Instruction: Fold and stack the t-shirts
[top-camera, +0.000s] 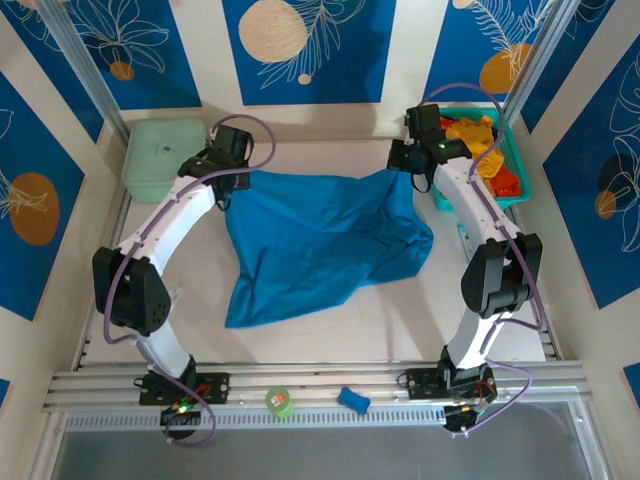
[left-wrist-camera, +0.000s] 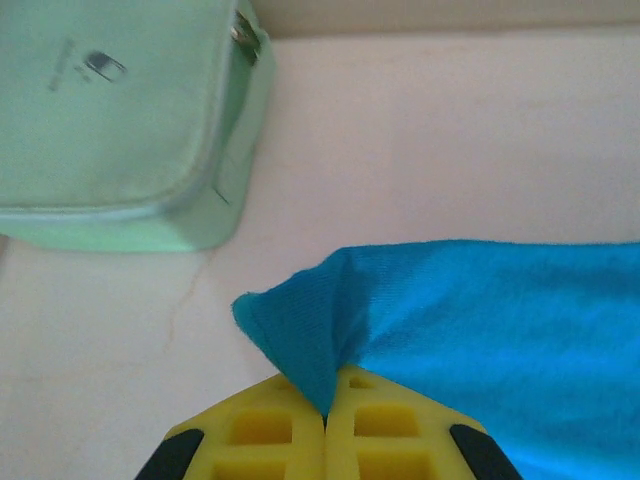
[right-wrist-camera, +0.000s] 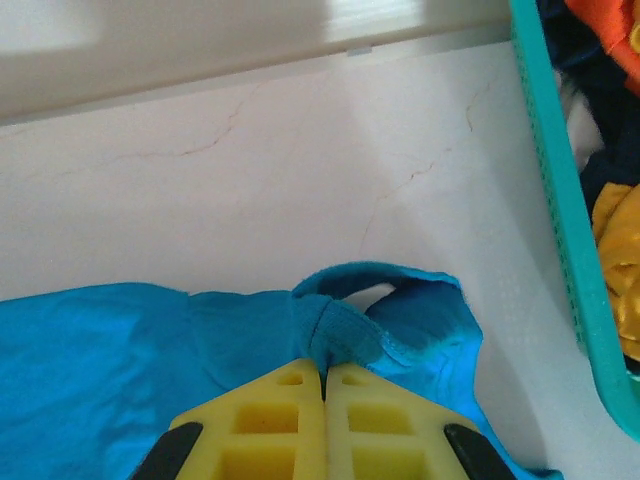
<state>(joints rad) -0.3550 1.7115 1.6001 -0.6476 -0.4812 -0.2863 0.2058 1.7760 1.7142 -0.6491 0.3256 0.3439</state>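
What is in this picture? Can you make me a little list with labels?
blue shirt: partly spread on the table, far edge pulled up between the arms
left end effector: shut on a corner of the blue shirt
right end effector: shut on a bunched bit of the blue shirt's edge
basket: far right, teal
other shirts: orange and yellow, piled in the basket
case: mint green, far left, lying flat

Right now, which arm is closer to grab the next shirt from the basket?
Likely right: the right gripper is beside the teal basket, while the left gripper is by the mint case. Both are shut on the blue shirt.
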